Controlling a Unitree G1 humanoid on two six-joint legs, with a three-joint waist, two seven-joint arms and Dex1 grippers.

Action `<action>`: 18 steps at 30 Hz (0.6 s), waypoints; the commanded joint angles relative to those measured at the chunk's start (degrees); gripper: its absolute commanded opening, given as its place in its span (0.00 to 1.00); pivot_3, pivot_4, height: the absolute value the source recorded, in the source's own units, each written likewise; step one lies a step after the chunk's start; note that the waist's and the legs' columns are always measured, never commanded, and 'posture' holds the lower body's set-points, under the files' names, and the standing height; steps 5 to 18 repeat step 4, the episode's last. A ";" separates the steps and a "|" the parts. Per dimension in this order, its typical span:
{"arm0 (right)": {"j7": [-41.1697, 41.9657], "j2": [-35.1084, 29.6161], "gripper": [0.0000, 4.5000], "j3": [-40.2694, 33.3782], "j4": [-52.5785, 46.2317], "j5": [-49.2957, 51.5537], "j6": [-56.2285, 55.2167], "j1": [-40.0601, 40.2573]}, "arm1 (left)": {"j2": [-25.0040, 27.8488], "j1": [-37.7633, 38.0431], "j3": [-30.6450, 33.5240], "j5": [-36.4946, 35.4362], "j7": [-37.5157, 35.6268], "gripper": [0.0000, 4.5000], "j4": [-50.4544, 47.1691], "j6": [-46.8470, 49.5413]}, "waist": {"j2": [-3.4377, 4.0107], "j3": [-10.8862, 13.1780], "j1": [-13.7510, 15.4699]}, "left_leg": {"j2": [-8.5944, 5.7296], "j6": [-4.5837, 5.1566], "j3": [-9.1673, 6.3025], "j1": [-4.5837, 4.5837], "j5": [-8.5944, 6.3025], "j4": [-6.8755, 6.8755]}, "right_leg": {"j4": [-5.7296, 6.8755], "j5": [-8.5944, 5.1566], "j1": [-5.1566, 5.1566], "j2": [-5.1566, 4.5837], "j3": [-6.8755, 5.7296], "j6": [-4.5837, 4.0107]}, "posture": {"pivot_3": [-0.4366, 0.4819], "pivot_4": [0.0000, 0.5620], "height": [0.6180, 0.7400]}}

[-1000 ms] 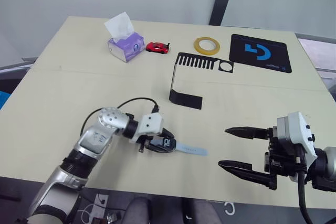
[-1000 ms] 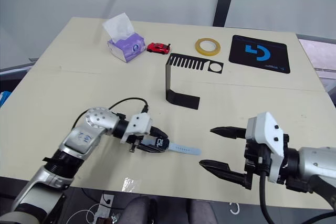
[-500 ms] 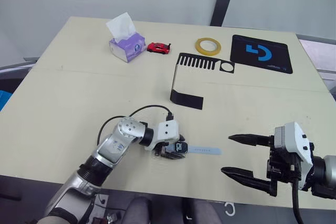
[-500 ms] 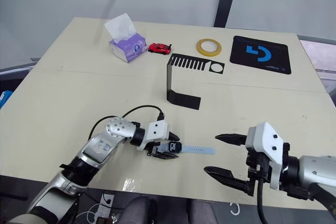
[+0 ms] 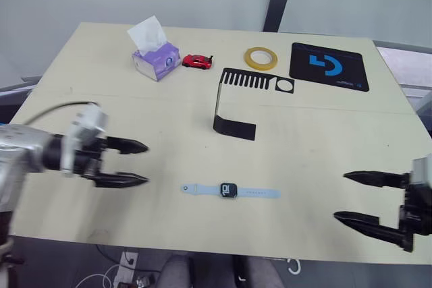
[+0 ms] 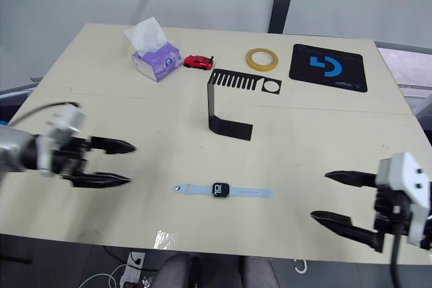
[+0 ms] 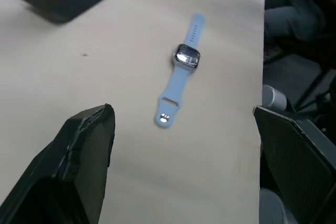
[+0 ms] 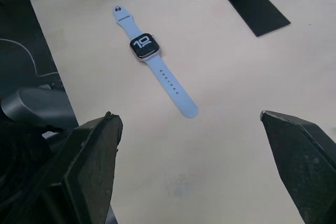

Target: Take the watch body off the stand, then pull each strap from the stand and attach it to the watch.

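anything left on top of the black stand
Nothing: the stand has bare slots and an empty round cut-out. The watch body lies on the table with both straps attached.

Glossy watch body [image 5: 229,190], matt rubbery straps [image 5: 260,193], matt black stand [image 5: 233,109]

Colours here: the table [image 5: 324,139] is a pale cream-yellow. Near its front edge the watch body [image 5: 229,190] has a dark screen with white digits and a silver-grey rim, with pale grey-blue straps [image 5: 260,193] on both sides. Behind the watch, the stand [image 5: 236,102] is plain black. Further back from the stand there's a red toy car [image 5: 197,61], a purple-and-white tissue box [image 5: 155,59] with a white tissue, a yellow tape roll [image 5: 260,58], and a black mat [image 5: 329,66] with a blue logo. The left gripper [image 5: 138,163] and right gripper [image 5: 351,197] both have black fingers.
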 commanded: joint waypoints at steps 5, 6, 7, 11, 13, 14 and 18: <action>3.57 -2.77 1.00 -3.56 7.35 -1.17 -1.92 -3.18 | 3.01 6.58 7.15 1.74 -1.51 0.99 3.93 -7.01 | 0.01 0.01 -0.07 | 0.03 -0.02 -0.01 -0.01 0.01 -0.04 | -0.02 -0.02 -0.04 -0.04 0.01 -0.04 | 0.48 0.27 0.98; 3.57 -2.77 1.00 -3.56 7.35 -1.17 -1.92 -3.18 | 3.01 6.58 7.15 1.74 -1.51 0.99 3.93 -7.01 | 0.01 0.01 -0.07 | 0.03 -0.02 -0.01 -0.01 0.01 -0.04 | -0.02 -0.02 -0.04 -0.04 0.01 -0.04 | 0.48 0.27 0.98; 3.57 -2.77 1.00 -3.56 7.35 -1.17 -1.92 -3.18 | 3.01 6.58 7.15 1.74 -1.51 0.99 3.93 -7.01 | 0.01 0.01 -0.07 | 0.03 -0.02 -0.01 -0.01 0.01 -0.04 | -0.02 -0.02 -0.04 -0.04 0.01 -0.04 | 0.48 0.27 0.98; 3.57 -2.77 1.00 -3.56 7.35 -1.17 -1.92 -3.18 | 3.01 6.58 7.15 1.74 -1.51 0.99 3.93 -7.01 | 0.01 0.01 -0.07 | 0.03 -0.02 -0.01 -0.01 0.01 -0.04 | -0.02 -0.02 -0.04 -0.04 0.01 -0.04 | 0.48 0.27 0.98; 3.57 -2.77 1.00 -3.56 7.35 -1.17 -1.92 -3.18 | 3.01 6.58 7.15 1.74 -1.51 0.99 3.93 -7.01 | 0.01 0.01 -0.07 | 0.03 -0.02 -0.01 -0.01 0.01 -0.04 | -0.02 -0.02 -0.04 -0.04 0.01 -0.04 | 0.48 0.27 0.98; 3.57 -2.77 1.00 -3.56 7.35 -1.17 -1.92 -3.18 | 3.01 6.58 7.15 1.74 -1.51 0.99 3.93 -7.01 | 0.01 0.01 -0.07 | 0.03 -0.02 -0.01 -0.01 0.01 -0.04 | -0.02 -0.02 -0.04 -0.04 0.01 -0.04 | 0.48 0.27 0.98; 3.57 -2.77 1.00 -3.56 7.35 -1.17 -1.92 -3.18 | 3.01 6.58 7.15 1.74 -1.51 0.99 3.93 -7.01 | 0.01 0.01 -0.07 | 0.03 -0.02 -0.01 -0.01 0.01 -0.04 | -0.02 -0.02 -0.04 -0.04 0.01 -0.04 | 0.48 0.27 0.98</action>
